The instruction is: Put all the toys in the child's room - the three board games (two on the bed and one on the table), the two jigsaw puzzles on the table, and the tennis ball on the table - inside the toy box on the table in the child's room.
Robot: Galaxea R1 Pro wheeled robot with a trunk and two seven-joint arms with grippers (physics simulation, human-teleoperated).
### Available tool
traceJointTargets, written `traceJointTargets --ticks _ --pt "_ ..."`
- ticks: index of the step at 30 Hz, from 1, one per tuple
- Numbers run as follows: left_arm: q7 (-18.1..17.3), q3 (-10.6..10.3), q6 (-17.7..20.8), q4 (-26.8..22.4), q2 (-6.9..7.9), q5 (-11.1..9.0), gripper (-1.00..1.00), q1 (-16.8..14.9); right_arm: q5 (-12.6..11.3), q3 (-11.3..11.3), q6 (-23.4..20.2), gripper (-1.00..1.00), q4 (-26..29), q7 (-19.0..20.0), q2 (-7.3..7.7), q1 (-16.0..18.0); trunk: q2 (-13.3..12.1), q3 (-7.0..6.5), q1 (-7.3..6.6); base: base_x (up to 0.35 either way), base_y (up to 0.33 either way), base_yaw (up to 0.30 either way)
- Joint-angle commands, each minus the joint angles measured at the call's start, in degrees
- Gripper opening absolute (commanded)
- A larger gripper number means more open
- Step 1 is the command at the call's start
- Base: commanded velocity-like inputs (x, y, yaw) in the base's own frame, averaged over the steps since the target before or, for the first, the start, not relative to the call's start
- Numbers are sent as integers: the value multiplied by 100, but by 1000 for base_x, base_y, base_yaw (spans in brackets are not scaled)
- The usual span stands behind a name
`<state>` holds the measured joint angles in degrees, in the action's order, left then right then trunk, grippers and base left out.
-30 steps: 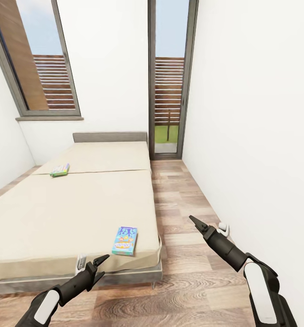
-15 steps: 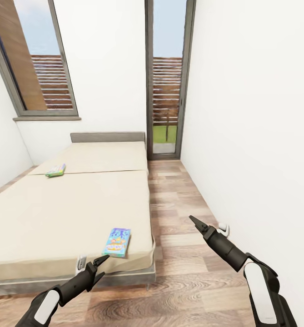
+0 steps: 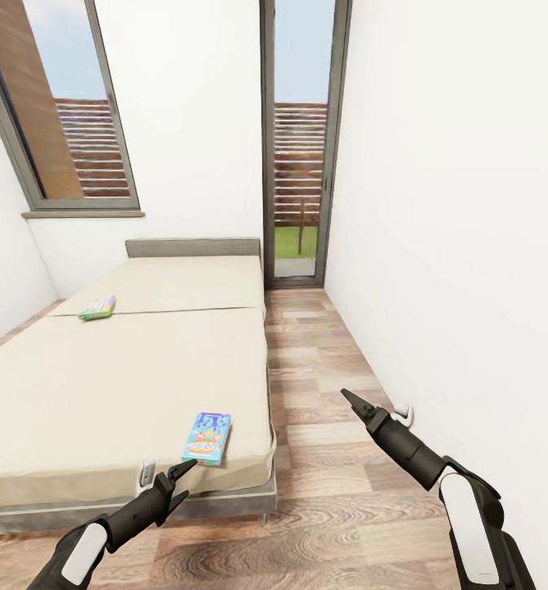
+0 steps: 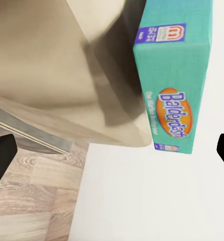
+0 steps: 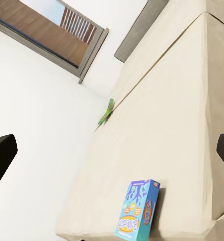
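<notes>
Two board games lie on the bed [image 3: 126,369]. The light blue one [image 3: 206,438] rests near the mattress's front right corner, and the green-edged one [image 3: 97,308] lies far back on the left. My left gripper [image 3: 189,478] hovers open just in front of the bed's foot, short of the blue box. In the left wrist view the blue box [image 4: 177,75] sits close between the spread fingers [image 4: 1,158]. My right gripper [image 3: 352,401] is open over the floor to the right of the bed. Its wrist view takes in the blue box [image 5: 137,208] and the green-edged game [image 5: 107,111].
A strip of wood-plank floor [image 3: 323,385] runs between the bed and the white right wall [image 3: 454,246]. A tall glass door [image 3: 300,147] closes the far end, and a window [image 3: 61,106] sits at the left. A small white fitting [image 3: 402,414] sticks out at my right arm's wrist.
The whole view has shifted slightly, so the bed and both games appear a little further left and lower. Both arms hold the same pose.
</notes>
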<state>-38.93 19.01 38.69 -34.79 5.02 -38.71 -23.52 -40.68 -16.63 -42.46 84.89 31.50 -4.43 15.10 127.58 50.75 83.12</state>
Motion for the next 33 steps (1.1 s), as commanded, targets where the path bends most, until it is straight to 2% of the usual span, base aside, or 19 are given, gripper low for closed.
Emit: traceJointTargets --ticks 1,11,33 --pt "-9 12 35 3 -1 -13 100 -4 -10 -14 -41 100 1 14 -6 6 2 5 -1 40 -36 0" --pt "-9 18 34 4 -1 -11 100 -4 -10 -7 -43 100 1 14 -8 4 2 5 -1 100 -66 0" --pt "-9 17 33 4 -1 -14 100 -4 -10 18 -34 100 1 14 -10 5 2 5 -1 4 -3 0"
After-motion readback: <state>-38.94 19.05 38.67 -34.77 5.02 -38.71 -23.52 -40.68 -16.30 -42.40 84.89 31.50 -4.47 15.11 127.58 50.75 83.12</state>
